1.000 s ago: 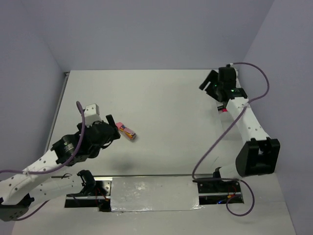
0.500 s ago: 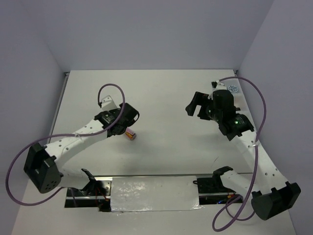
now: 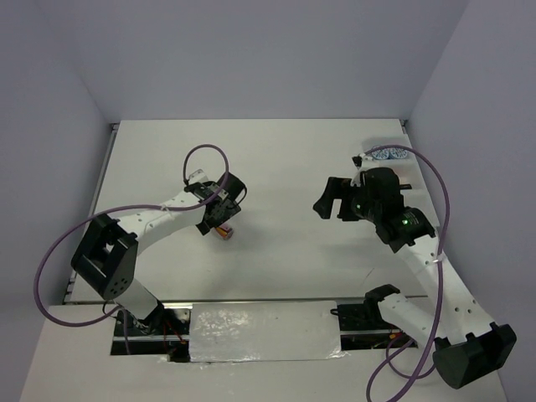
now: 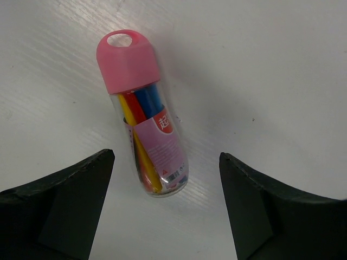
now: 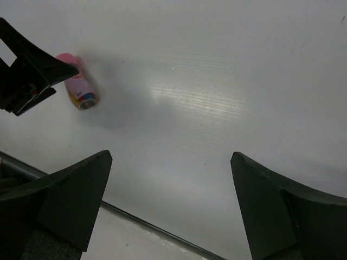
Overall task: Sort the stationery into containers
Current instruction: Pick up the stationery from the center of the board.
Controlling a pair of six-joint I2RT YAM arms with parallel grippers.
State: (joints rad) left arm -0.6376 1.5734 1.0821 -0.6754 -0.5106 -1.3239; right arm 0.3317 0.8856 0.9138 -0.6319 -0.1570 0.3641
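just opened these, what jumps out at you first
The pink-capped tube, clear with red, yellow and blue sticks inside, lies flat on the white table, with the left gripper open right over it and not touching it. The right gripper hangs open mid-right, and a blue-and-white patterned item sits at the far right corner.

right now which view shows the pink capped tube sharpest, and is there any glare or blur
Left wrist: the pink-capped tube is sharp, label print visible, soft shadow beside it. Right wrist: same tube small and blurred, broad sheen on the table. Top external: tube tiny, strong glare on the shiny strip at the near edge.
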